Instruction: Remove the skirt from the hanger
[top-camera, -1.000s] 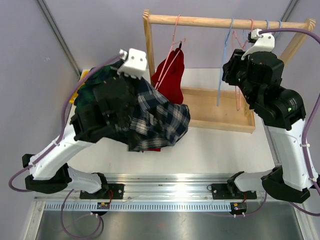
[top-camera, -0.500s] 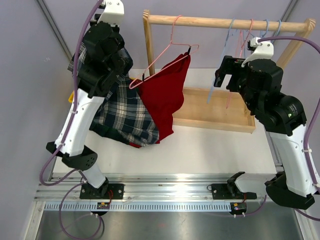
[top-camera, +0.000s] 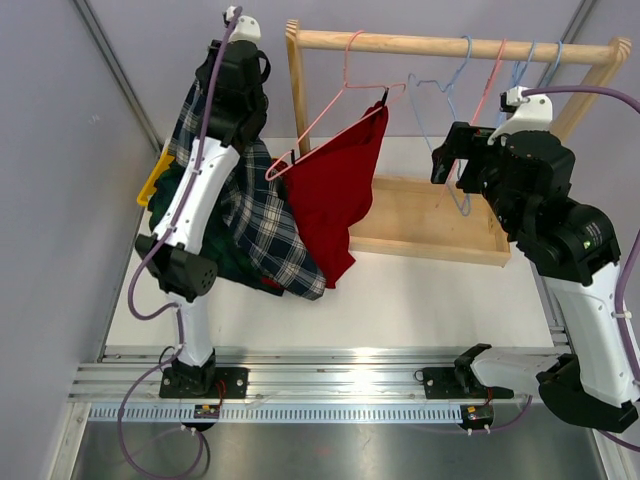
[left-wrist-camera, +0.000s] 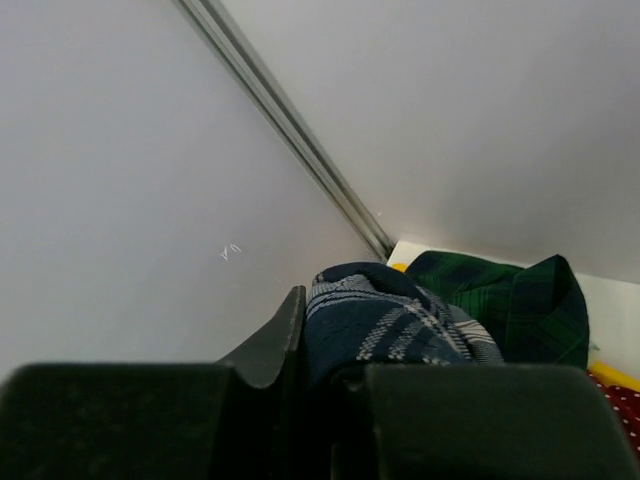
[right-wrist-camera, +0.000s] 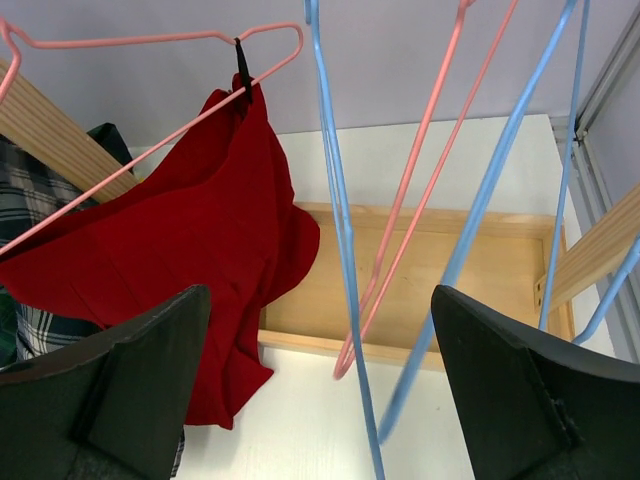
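The red fabric skirt (top-camera: 335, 190) hangs on the thin pink wire hanger (right-wrist-camera: 120, 42). A small black clip (right-wrist-camera: 242, 65) pins it at the hanger's right end, and the cloth drapes toward the left end. The hanger's hook sits over the round wooden rail (top-camera: 450, 44).

Just left of it, a navy-and-white plaid skirt (top-camera: 265, 220) dangles from the left gripper (left-wrist-camera: 325, 345), high above the white table (top-camera: 420, 300). The jaws are pinched almost together on a bunched fold of it. Whether the plaid cloth touches the hanger's left tip cannot be told. A dark green plaid garment (left-wrist-camera: 500, 300) lies below.

The right gripper (right-wrist-camera: 320, 300) has its jaws spread wide and empty, facing the bare blue and pink hangers beside the red skirt.

The plaid skirt looks ready to go down onto the green garment, and it is best lowered well clear of the pink hanger so it cannot snag. For the red skirt, one gripper should steady the hanger near the clip. The cloth should then be drawn downward out of the clip, since a sideways pull would likely swing the hanger along the rail.
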